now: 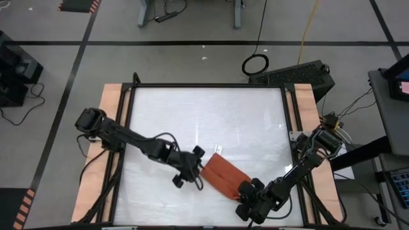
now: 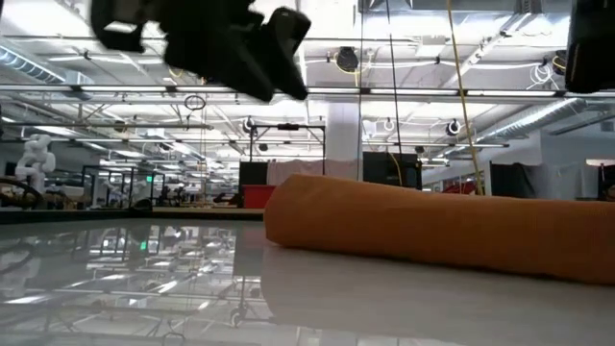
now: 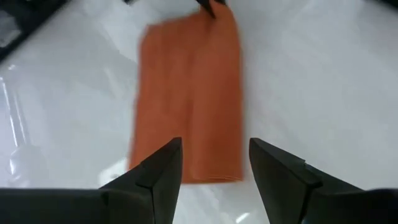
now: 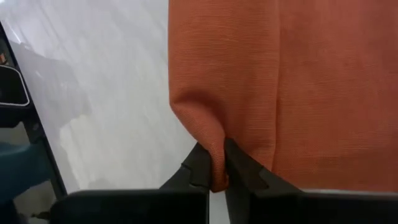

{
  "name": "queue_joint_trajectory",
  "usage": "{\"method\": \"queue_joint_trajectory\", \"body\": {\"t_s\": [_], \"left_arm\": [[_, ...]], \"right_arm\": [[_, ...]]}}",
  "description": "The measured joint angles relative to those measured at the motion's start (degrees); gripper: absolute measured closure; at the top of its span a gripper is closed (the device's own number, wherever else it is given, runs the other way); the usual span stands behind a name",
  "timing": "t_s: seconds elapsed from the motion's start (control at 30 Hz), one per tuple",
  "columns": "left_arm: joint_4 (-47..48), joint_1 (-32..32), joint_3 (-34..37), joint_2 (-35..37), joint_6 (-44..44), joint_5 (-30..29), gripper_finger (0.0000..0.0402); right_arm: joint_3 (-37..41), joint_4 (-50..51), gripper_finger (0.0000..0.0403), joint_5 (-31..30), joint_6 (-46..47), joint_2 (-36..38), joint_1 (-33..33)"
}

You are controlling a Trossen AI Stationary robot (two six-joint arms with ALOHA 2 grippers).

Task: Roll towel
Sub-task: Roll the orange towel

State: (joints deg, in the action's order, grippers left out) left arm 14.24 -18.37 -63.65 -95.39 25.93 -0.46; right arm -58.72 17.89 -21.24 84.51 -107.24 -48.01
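The rust-orange towel (image 1: 223, 177) lies folded into a flattish oblong packet on the white tabletop, slanting from the middle toward the near right. In the low view the towel (image 2: 432, 231) rests along its whole length. My left gripper (image 1: 192, 171) hangs open above the table just off the packet's left end. In its wrist view, my left gripper (image 3: 216, 149) has nothing between its fingers and the towel (image 3: 189, 93) lies beyond them. My right gripper (image 1: 246, 190) is shut on the packet's near-right end. My right gripper (image 4: 214, 158) pinches a small bulge of cloth (image 4: 214, 140) at the packet's near-right end between its two fingertips. The fingers slant down from the table's near right side. The cloth puckers toward them, and the packet stays lying on the table.
Wooden rails and a black frame (image 1: 128, 102) border the tabletop on the left and right. A small white tag (image 1: 218, 148) lies just beyond the towel. The far half of the white tabletop (image 1: 204, 115) is bare.
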Motion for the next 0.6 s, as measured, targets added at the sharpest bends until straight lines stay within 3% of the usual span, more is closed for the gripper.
{"method": "queue_joint_trajectory", "body": {"t_s": [0.3, 0.6], "left_arm": [[-5.9, -3.9, 1.3, -5.3, 5.7, -4.5, 0.021], [-11.3, -2.2, 1.3, -11.1, 12.5, -4.8, 0.021]], "right_arm": [[0.0, -1.2, 0.0393, 3.8, 0.0, 0.1, 1.8], [0.0, -3.2, 0.0393, 4.9, 0.1, 0.0, 1.9]]}}
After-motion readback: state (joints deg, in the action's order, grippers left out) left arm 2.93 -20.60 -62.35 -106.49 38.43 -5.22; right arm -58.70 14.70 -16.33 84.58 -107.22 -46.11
